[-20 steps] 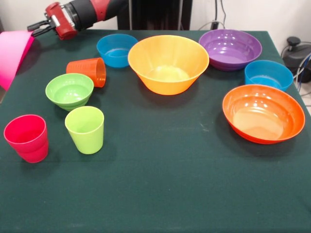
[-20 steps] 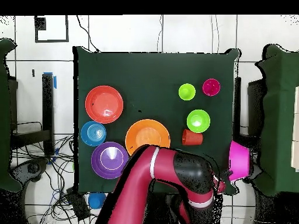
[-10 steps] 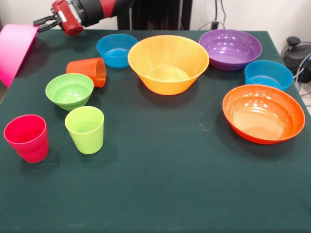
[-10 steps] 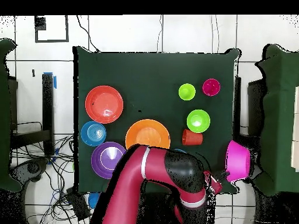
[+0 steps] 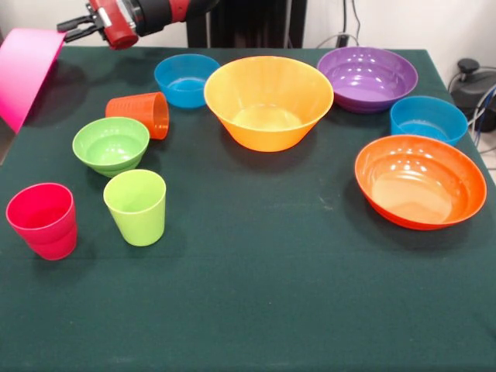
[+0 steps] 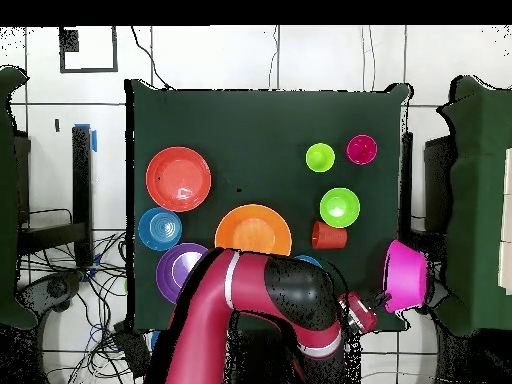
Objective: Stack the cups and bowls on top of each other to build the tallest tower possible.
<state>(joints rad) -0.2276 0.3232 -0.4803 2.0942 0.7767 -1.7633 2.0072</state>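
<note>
Dark green cloth on desk (image 5: 256, 294). Big pink bowl (image 5: 27, 70); yellow-orange bowl (image 5: 267, 101); purple bowl (image 5: 367, 77); red-orange bowl (image 5: 419, 180); two blue bowls (image 5: 186, 79) (image 5: 428, 118); small green bowl (image 5: 111, 144). Orange cup (image 5: 141, 114), lime cup (image 5: 136, 206), pinkish-red cup (image 5: 43, 220). Red and black pincer (image 5: 75, 28).
</note>
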